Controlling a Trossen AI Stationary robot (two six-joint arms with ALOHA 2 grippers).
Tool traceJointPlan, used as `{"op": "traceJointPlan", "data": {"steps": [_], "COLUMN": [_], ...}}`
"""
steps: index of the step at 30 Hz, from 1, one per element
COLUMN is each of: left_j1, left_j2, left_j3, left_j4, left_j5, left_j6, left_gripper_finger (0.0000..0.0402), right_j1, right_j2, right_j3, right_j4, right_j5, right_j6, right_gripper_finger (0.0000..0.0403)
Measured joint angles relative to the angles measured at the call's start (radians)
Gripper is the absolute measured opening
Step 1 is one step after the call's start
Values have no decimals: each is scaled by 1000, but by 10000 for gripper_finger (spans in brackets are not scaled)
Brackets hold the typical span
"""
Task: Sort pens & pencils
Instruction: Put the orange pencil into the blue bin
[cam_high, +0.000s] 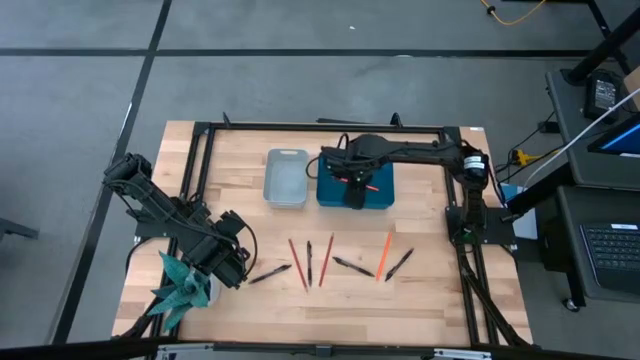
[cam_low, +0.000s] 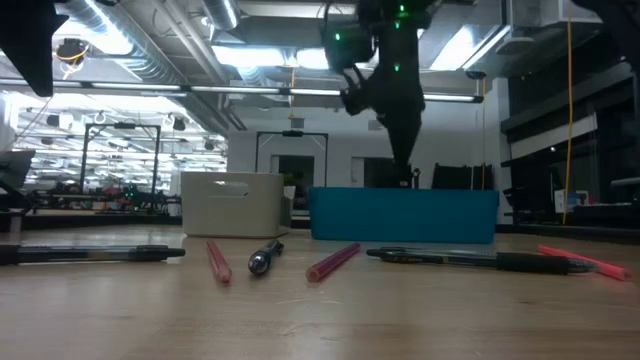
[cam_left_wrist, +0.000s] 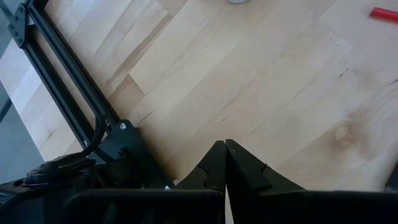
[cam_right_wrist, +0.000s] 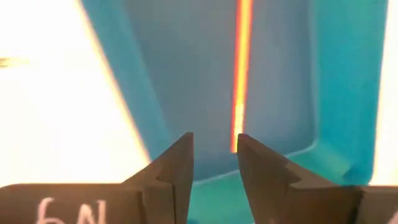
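An orange pencil (cam_right_wrist: 241, 68) lies flat on the floor of the blue bin (cam_high: 380, 192). My right gripper (cam_right_wrist: 214, 155) hangs open above that bin, pointing down, with nothing between its fingers. Beside the blue bin stands a white bin (cam_high: 286, 178). On the wood near the front lie red pencils (cam_high: 296, 262) (cam_high: 326, 260), an orange pencil (cam_high: 384, 256) and several black pens (cam_high: 270, 273) (cam_high: 353, 266) (cam_high: 399, 264) in a loose row. My left gripper (cam_high: 232, 262) waits shut over the table's left front, left of that row.
A black metal frame (cam_high: 200, 150) runs around the table top. A teal object (cam_high: 185, 285) sits at the left front corner under the left arm. In the low view the two bins (cam_low: 230, 205) (cam_low: 403, 215) stand behind the row of pens.
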Motion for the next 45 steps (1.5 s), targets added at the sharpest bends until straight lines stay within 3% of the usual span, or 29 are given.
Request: {"op": "traceJointPlan", "data": {"steps": [9, 21, 25, 32, 40, 45], "left_j1": [-1, -1, -6, -24, -26, -26], "left_j2": [0, 0, 0, 0, 0, 0], "left_j3": [0, 0, 0, 0, 0, 0], "left_j4": [0, 3, 4, 14, 15, 11], "left_j5": [0, 0, 0, 0, -4, -61], "left_j6": [1, 2, 2, 0, 10, 48], "left_gripper_finger": [0, 0, 0, 0, 0, 0], "right_j1": [167, 451, 512, 545, 544, 542], "right_j2": [0, 0, 0, 0, 1, 1], "right_j3": [33, 33, 33, 23, -72, -119], "right_j4": [-79, 51, 69, -51, -11, -18], "right_j5": [-114, -113, -64, 28, 17, 11], "right_j6": [133, 275, 322, 524, 732, 851], "right_gripper_finger": [125, 125, 125, 125, 125, 125]}}
